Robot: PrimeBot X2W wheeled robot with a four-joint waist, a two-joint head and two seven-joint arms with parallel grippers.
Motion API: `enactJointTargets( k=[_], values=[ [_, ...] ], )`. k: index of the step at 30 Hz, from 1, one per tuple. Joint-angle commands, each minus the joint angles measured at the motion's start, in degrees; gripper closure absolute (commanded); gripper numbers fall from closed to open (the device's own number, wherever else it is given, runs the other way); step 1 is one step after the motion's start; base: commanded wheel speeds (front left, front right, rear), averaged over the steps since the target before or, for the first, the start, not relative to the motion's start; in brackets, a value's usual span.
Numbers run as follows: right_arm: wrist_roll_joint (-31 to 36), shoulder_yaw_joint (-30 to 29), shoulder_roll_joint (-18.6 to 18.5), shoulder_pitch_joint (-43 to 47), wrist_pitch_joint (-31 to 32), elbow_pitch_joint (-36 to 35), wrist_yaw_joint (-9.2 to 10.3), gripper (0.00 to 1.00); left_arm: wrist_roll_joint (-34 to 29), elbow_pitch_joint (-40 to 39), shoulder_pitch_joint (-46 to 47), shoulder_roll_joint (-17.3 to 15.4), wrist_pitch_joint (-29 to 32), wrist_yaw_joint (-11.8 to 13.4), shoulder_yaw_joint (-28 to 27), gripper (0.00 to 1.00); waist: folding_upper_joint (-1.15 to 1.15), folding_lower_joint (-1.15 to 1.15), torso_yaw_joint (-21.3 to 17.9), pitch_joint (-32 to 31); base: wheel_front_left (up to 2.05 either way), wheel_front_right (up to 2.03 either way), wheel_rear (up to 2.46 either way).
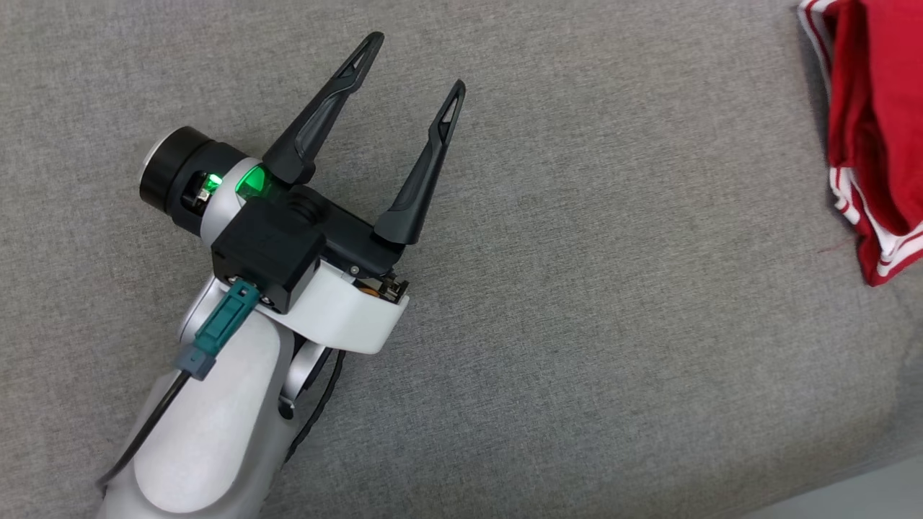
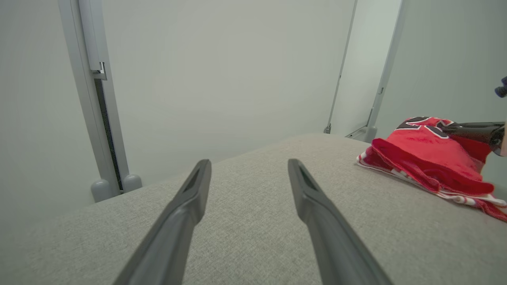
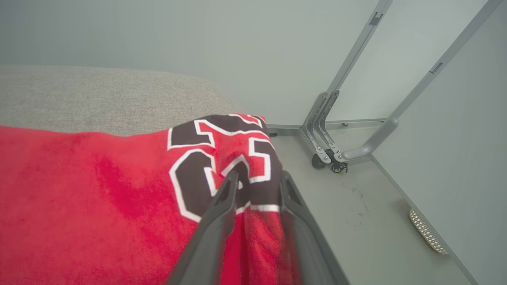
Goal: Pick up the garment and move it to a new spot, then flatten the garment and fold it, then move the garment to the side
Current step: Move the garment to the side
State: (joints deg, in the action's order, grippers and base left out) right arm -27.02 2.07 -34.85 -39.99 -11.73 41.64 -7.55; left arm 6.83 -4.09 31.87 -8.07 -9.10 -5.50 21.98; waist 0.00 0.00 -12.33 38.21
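The garment [image 1: 872, 130] is a red jersey with white trim and a black number, bunched in a folded heap at the far right edge of the grey cushion [image 1: 577, 303]. In the right wrist view my right gripper [image 3: 258, 176] stands over the garment [image 3: 99, 198], its fingers parted with the cloth by the number lying between them. From the left wrist view the garment [image 2: 427, 158] lies far right, with a dark right finger [image 2: 471, 131] on top of it. My left gripper [image 1: 417, 63] hovers open and holds nothing, well left of the garment; its tips [image 2: 248, 163] point across the cushion.
The cushion's right edge drops to pale floor [image 3: 356, 206] just past the garment. A grey metal frame with casters [image 3: 328, 158] stands on that floor by the wall panels. A vertical door rail [image 2: 95, 99] stands beyond the cushion's far edge.
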Motion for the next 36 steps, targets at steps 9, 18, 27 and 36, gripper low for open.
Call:
enactJointTargets(
  k=[9, 18, 27, 36],
  values=[
    [1.3, -3.9, 2.8, 2.2, -3.5, 2.9, 0.12, 0.00, 1.6, 2.6, -2.8, 0.0, -2.3, 1.2, -0.8, 0.00, 0.00, 0.00, 1.5, -4.2, 0.00, 0.00, 0.00],
    [8.3, -11.9, 13.4, 20.8, -3.5, -20.9, 0.12, 0.00, 6.0, 6.6, -11.7, 0.6, -4.7, 3.2, -3.3, 0.00, 0.00, 0.00, 3.2, -15.8, 0.00, 0.00, 0.00],
    [11.9, -10.1, 21.5, 33.7, -2.6, -33.3, 0.12, 0.00, 8.6, 8.8, -19.5, 1.0, -5.7, 5.3, -5.5, 0.00, 0.00, 0.00, 5.9, -23.7, 0.00, 0.00, 0.00],
    [14.0, -9.8, 23.7, 40.3, 2.1, -40.9, 0.12, 0.00, 11.1, 10.2, -23.1, 1.8, -6.0, 7.4, -8.6, 0.00, 0.00, 0.00, 12.3, -28.5, 0.00, 0.00, 0.00]
  ],
)
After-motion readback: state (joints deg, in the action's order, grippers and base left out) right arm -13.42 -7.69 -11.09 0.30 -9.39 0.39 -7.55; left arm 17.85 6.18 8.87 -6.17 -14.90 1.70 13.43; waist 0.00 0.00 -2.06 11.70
